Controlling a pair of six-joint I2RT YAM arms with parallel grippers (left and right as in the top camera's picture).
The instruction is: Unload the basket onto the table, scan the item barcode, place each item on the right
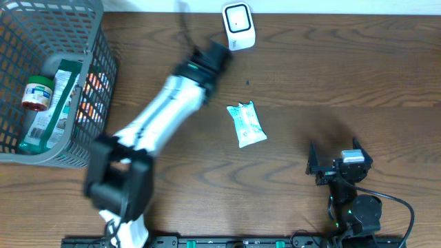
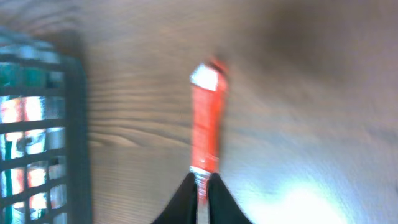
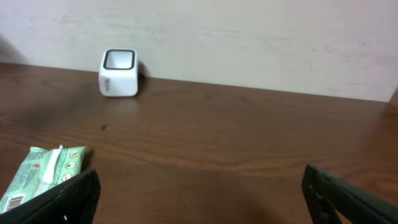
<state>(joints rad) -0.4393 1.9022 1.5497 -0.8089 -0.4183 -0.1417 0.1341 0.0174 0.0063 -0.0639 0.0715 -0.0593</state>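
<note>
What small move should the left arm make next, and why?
Probably ease the orange packet over the scanner, barcode toward it. The left gripper is shut on the packet and hangs just beside the scanner in the overhead view, so little travel remains.

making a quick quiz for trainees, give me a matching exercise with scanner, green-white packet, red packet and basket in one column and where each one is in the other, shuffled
1 scanner
2 green-white packet
3 red packet
4 basket

a left end of the table
b pinched in the shut left gripper
c lying flat mid-table
d far edge, by the wall

Pairs: 1-d, 2-c, 3-b, 4-a
</note>
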